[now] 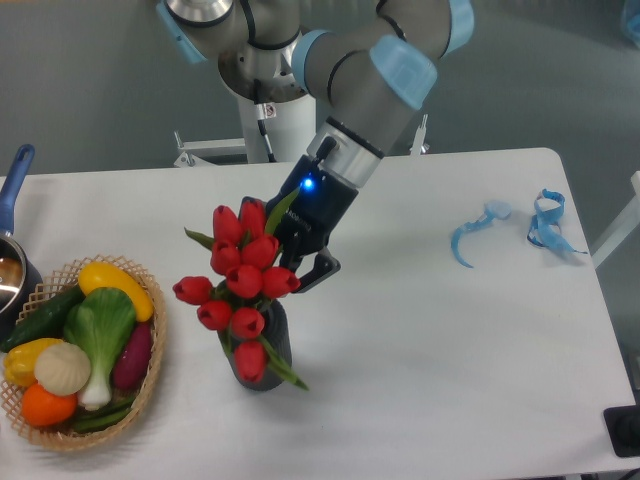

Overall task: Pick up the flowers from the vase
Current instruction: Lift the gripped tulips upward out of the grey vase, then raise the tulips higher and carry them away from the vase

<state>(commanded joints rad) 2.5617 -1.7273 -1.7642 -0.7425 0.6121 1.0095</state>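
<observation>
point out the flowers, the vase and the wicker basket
flowers (243, 283): fixed camera, on a central red bud
vase (272, 345): fixed camera, on its dark ribbed side
wicker basket (148, 385): fixed camera, on its right rim

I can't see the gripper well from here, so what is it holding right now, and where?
The gripper looks shut on the flowers, holding the stems just behind the blooms, above the vase.

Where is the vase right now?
The vase stands on the white table, front and left of centre in the camera view, under the flowers and right of the wicker basket.
</observation>
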